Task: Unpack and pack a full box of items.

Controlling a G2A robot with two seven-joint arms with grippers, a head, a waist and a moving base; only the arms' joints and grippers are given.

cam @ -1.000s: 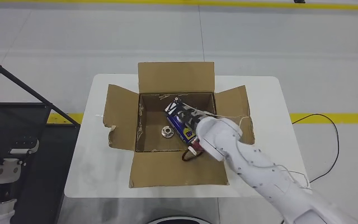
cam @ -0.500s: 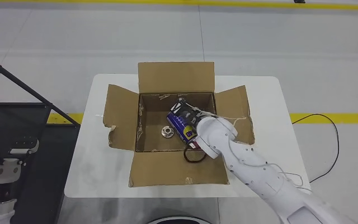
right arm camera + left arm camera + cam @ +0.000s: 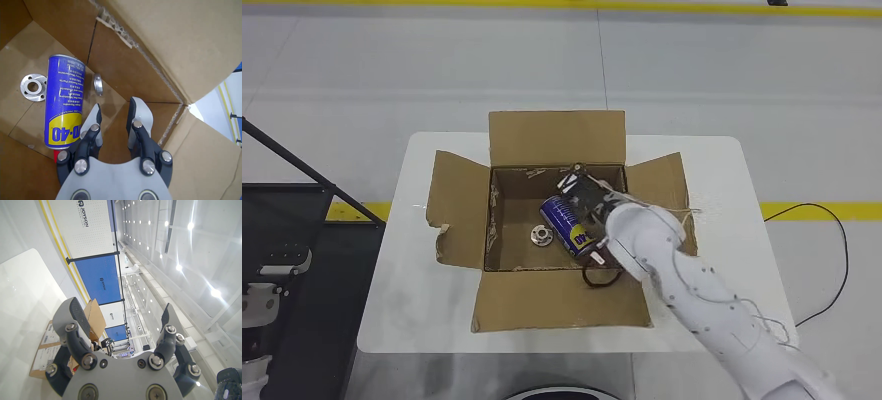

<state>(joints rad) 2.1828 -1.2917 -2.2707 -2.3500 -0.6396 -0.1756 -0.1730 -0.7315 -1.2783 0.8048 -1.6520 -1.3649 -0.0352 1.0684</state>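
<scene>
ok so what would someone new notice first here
The blue and yellow spray can lying on its side on the floor of the open cardboard box catches the eye first. The right gripper hangs open just beside it, holding nothing. A metal flange lies on the can's other side.

Cardboard box [image 3: 557,300]: brown, open, four flaps spread outward. Spray can [image 3: 567,225]: blue with yellow band, lying on side on box floor, right of centre, angled, red-capped end toward near right. Metal flange [image 3: 539,236]: round, bolt holes, flat on floor just left of can. Metal ring collar [image 3: 98,84]: small, standing on edge, just beside can, opposite side from flange. Black loop [image 3: 600,278]: part of the right arm, partly hidden.
</scene>
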